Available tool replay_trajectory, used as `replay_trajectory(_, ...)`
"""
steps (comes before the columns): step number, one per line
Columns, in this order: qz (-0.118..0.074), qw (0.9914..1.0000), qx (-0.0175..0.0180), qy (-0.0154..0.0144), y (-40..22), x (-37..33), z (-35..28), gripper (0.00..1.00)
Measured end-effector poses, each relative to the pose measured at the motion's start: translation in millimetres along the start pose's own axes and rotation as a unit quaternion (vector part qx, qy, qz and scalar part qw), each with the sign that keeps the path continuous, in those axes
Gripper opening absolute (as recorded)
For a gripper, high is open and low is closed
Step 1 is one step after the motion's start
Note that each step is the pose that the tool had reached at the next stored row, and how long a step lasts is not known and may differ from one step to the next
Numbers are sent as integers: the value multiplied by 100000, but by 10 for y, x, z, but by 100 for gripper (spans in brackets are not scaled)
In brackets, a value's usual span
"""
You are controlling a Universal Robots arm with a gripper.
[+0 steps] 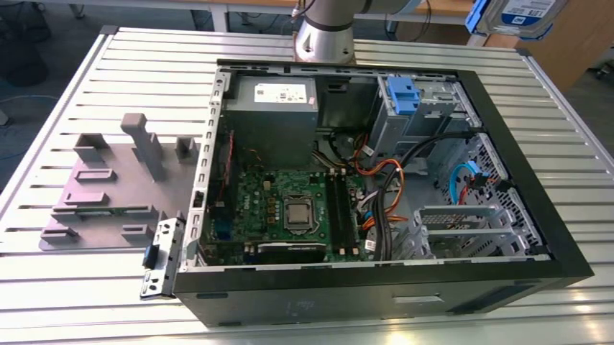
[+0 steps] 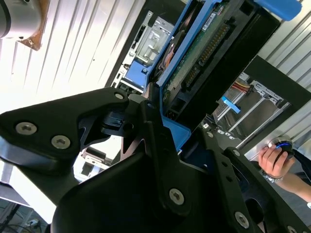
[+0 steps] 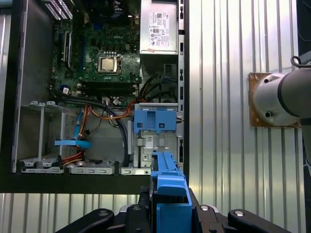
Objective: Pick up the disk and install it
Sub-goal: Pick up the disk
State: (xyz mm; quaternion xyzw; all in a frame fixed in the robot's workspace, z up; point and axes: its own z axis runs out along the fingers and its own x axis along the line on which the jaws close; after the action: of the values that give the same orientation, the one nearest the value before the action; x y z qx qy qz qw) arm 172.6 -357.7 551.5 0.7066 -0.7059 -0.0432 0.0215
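First wrist view: hand (image 3: 169, 219) clamped on the single blue-framed disk (image 3: 167, 182), held in the air near the one open computer case (image 3: 73, 180) on the slatted tabletop (image 3: 218, 97). Likely stiff, weighty, shock-sensitive; safest grip judged the frame's side rails, not the circuit board. One blue latch (image 3: 154, 120), one grey power supply (image 3: 158, 26) inside.

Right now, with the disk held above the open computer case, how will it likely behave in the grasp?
Probably stiff and fairly heavy for its size: the disk is a flat slab showing no sag. The end effector clamps its blue plastic carrier bracket, which may flex or slip a little. Its bare circuit board looks fragile against knocks.
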Motion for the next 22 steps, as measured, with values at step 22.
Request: replay_trajectory(22, 0, 100000, 1, 3, 0, 94, 0, 37)
